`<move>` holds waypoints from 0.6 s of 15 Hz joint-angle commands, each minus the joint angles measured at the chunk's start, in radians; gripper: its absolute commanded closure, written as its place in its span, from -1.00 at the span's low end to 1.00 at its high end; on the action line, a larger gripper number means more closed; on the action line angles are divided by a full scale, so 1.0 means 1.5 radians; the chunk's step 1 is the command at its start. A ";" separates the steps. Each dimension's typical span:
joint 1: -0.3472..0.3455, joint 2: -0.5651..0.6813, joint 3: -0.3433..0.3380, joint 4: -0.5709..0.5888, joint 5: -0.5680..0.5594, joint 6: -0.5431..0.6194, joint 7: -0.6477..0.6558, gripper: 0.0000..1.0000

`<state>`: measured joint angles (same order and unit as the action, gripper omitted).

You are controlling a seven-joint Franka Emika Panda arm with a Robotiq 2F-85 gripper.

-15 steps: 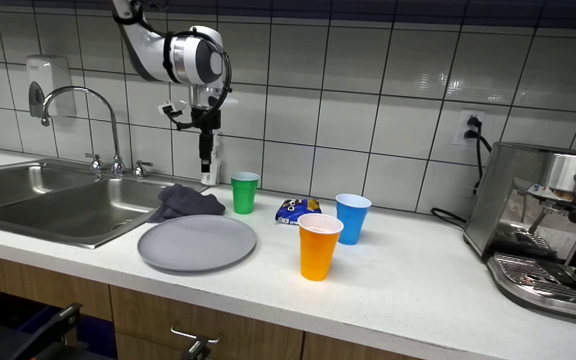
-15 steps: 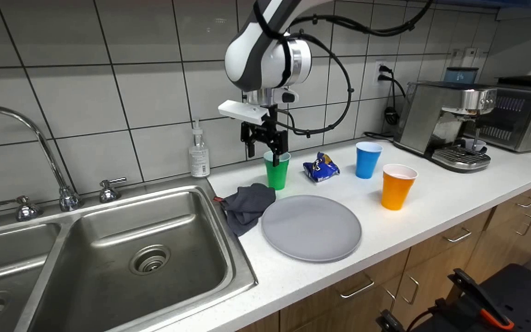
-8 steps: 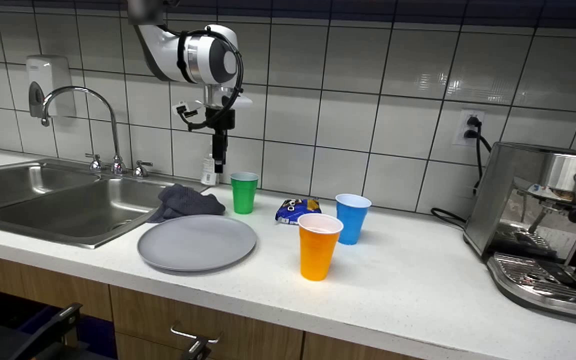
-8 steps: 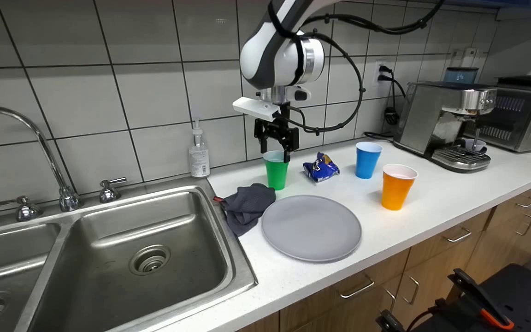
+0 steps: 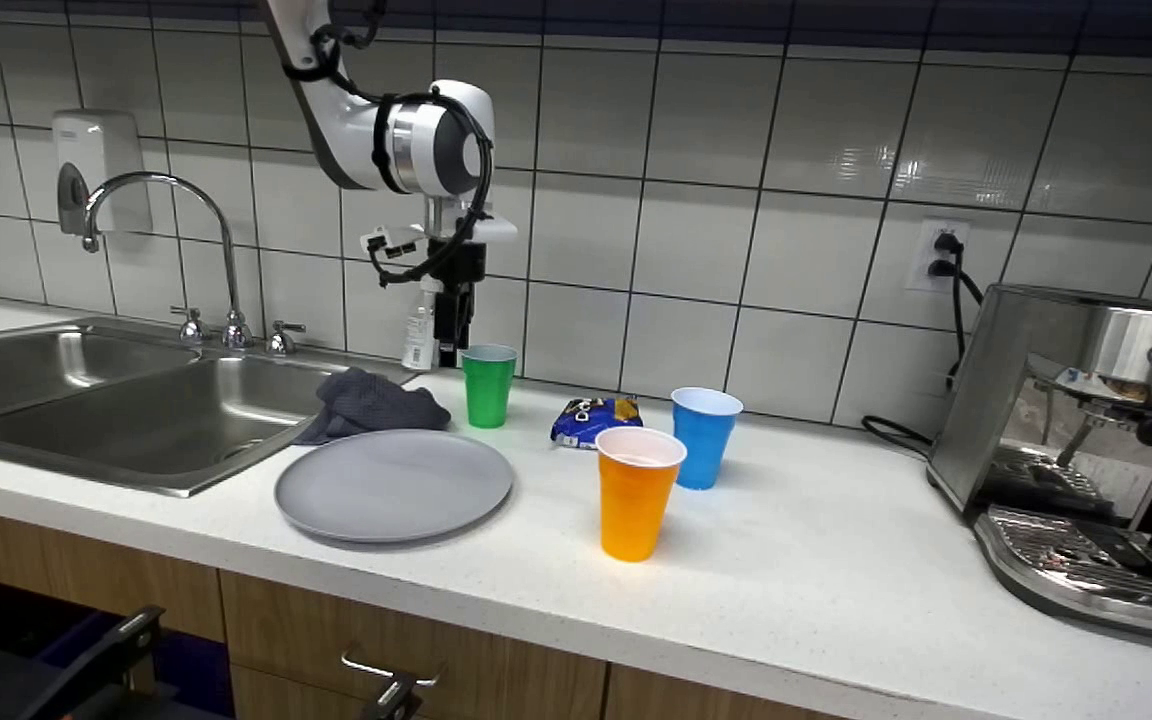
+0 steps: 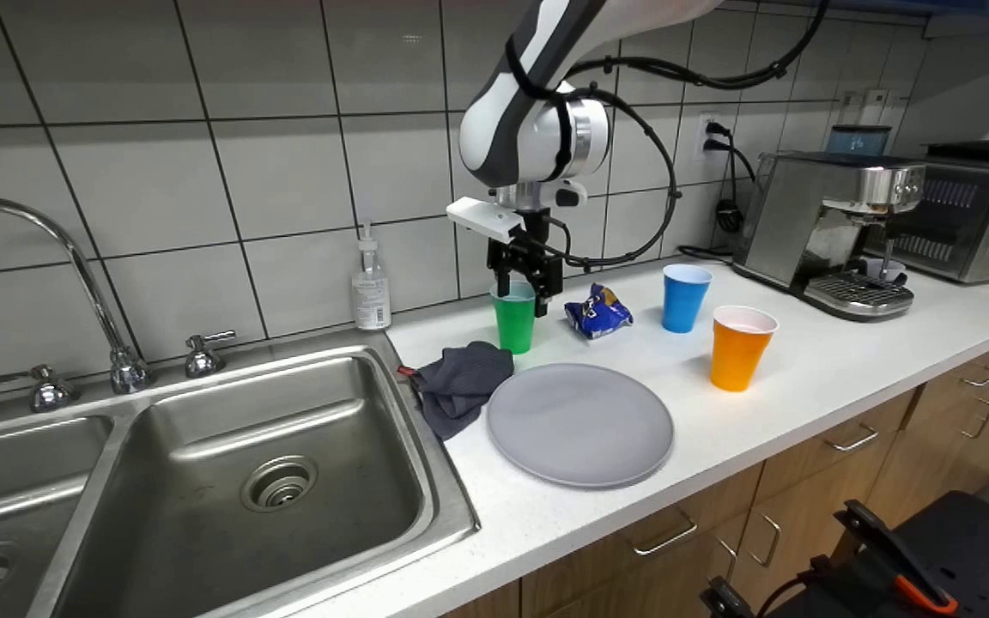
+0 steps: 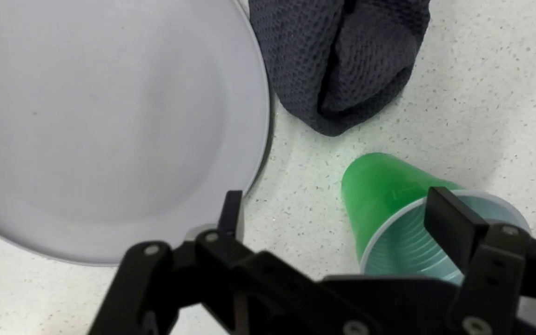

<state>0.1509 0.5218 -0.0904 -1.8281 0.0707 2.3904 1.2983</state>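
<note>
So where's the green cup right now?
In both exterior views, the green plastic cup stands on the white counter, right of the dark gray cloth and left of the blue snack packet.

A kitchen: an exterior view shows a double-basin steel sink [image 6: 194,489] with gooseneck faucet [image 6: 94,290] at left, an espresso machine [image 6: 782,219] at upper right, wood-fronted drawers [image 6: 722,506] beneath the white surface [image 6: 846,352].

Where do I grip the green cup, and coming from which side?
Probably the wall of the green cup at the rim, on the side facing the grey plate, coming straight down, fingers inside and outside it. The cup stands upright, mouth up, tapering toward its base; the gripper points down, open, one of its fingers overlapping the mouth in the wrist view.
</note>
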 commanded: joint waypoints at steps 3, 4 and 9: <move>-0.010 0.052 0.000 0.066 0.023 -0.005 0.042 -1.00; -0.012 0.055 0.000 0.073 0.025 -0.005 0.046 -1.00; -0.027 0.016 -0.001 0.065 0.034 -0.017 0.036 -1.00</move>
<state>0.1330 0.5802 -0.0951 -1.7378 0.1052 2.3902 1.3481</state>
